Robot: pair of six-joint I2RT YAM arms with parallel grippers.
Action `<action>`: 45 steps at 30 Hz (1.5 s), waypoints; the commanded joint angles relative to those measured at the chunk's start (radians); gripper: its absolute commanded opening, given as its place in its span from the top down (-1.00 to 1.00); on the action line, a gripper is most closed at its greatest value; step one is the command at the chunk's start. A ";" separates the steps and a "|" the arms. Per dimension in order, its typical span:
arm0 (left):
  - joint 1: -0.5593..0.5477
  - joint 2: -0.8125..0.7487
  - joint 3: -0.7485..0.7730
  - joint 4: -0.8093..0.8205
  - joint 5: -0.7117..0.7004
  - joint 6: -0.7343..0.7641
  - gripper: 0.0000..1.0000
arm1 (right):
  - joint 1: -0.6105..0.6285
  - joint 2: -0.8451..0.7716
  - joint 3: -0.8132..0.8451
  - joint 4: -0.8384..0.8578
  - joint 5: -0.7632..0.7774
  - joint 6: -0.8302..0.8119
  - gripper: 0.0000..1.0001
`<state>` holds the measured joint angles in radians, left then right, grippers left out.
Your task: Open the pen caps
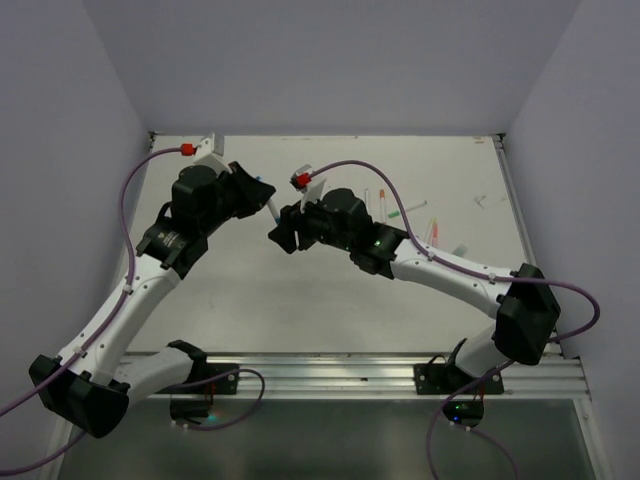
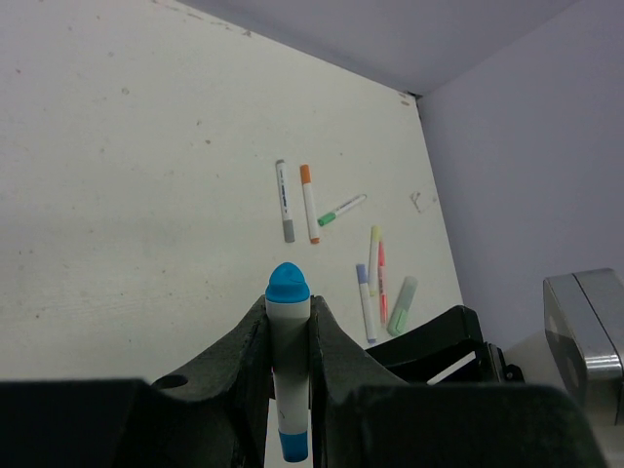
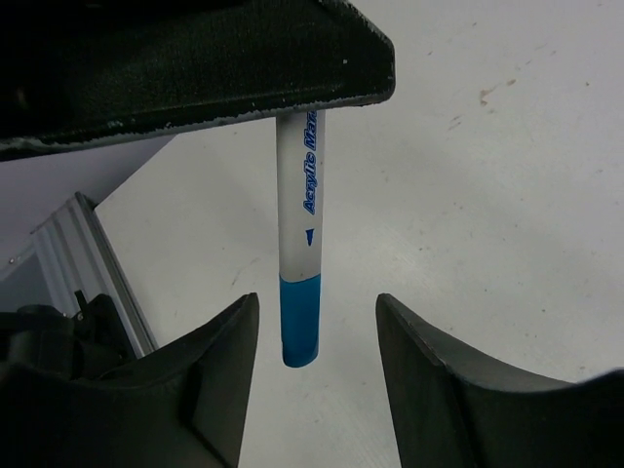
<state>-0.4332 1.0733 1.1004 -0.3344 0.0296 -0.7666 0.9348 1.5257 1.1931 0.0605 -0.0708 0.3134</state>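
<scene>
My left gripper (image 2: 289,312) is shut on a white pen barrel (image 2: 290,361) with a blue dome (image 2: 287,284) at one end and holds it above the table. In the right wrist view the same pen (image 3: 302,195) hangs down from the left gripper, and its blue pen cap (image 3: 300,320) sits between my right gripper's (image 3: 317,307) open fingers, touching neither. In the top view the left gripper (image 1: 252,190) and right gripper (image 1: 284,234) meet at the table's middle, with the pen (image 1: 271,209) between them.
Several capped pens lie on the table at the right: grey-capped (image 2: 285,200), orange-capped (image 2: 309,202), green-capped (image 2: 341,209), yellowish (image 2: 373,255), purple-capped (image 2: 365,300) and a mint green one (image 2: 401,305). They show in the top view (image 1: 405,212) too. Walls enclose the table.
</scene>
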 commanded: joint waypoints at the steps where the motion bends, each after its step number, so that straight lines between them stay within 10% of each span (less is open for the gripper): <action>1: -0.004 -0.021 -0.002 -0.014 0.006 0.007 1.00 | -0.005 0.001 0.042 0.013 0.006 -0.010 -0.07; 25: -0.004 -0.052 -0.037 -0.008 0.021 -0.008 1.00 | -0.005 0.002 0.043 0.044 -0.006 0.019 0.38; 38: -0.004 -0.058 -0.048 -0.005 0.027 -0.022 1.00 | -0.004 -0.001 0.045 0.064 -0.026 0.029 0.18; 45: -0.004 -0.058 -0.050 0.001 0.018 -0.030 1.00 | -0.005 0.004 0.045 0.064 -0.030 0.030 0.58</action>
<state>-0.4332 1.0336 1.0508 -0.3336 0.0372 -0.7769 0.9360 1.5337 1.1969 0.0792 -0.1001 0.3416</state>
